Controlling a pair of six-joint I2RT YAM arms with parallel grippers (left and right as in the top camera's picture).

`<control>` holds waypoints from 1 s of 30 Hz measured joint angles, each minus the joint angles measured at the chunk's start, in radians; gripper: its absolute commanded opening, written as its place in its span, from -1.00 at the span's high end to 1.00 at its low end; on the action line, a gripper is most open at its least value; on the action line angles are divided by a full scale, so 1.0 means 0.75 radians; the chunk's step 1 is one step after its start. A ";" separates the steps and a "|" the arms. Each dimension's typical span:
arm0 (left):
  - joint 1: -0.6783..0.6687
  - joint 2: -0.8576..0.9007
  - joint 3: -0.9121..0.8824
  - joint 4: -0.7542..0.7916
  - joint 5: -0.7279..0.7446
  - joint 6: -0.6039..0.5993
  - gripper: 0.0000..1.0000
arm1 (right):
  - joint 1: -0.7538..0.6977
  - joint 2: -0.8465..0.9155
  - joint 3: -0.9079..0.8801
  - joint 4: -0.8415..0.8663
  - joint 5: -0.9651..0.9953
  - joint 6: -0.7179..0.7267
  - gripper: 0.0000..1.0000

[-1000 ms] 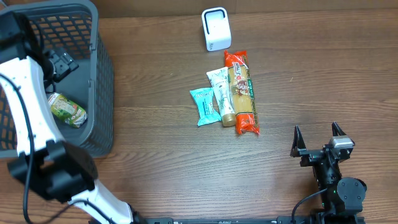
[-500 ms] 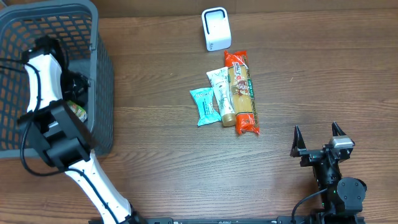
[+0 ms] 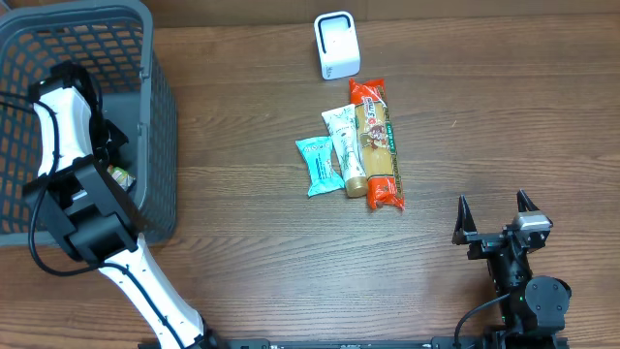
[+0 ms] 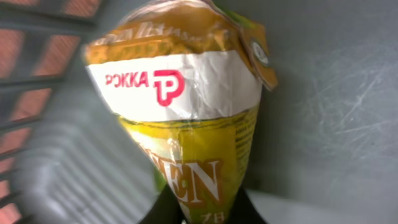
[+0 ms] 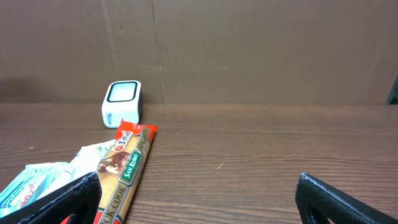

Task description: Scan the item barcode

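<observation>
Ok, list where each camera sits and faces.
Overhead: above the brown wooden table, looking down; shows left arm in the grey mesh basket, right gripper.
Left wrist: inside that basket, facing the yellow-green Pokka packet; left gripper pinches it.
Right wrist: low, facing the white box scanner and orange-red pasta packet; own open fingers show.
Overhead shares both.

Left pincer point(image 3: 109, 155) clamped, right pincer point(image 3: 493, 204) spread wide

Pokka packet point(image 4: 186, 112): yellow-green w/ white band, red logo; basket point(image 3: 160, 116): dk grey mesh; scanner point(image 3: 336, 46): white; pasta pack point(image 3: 376, 145): tan w/ red ends, green label; tube point(image 3: 345, 147): white w/ green print; sachet point(image 3: 316, 165): teal; table point(image 3: 484, 116): dk brown wood grain.
</observation>
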 measured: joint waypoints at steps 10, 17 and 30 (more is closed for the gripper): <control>0.000 0.022 0.151 -0.243 0.006 0.064 0.92 | 0.000 0.001 0.000 0.001 0.000 0.000 -1.00; -0.007 -0.019 0.550 -0.332 0.263 0.068 0.92 | 0.000 0.000 0.000 0.000 0.000 -0.001 -1.00; -0.144 -0.732 0.757 -0.221 0.835 0.067 0.92 | 0.000 0.000 0.000 0.000 -0.001 0.000 -1.00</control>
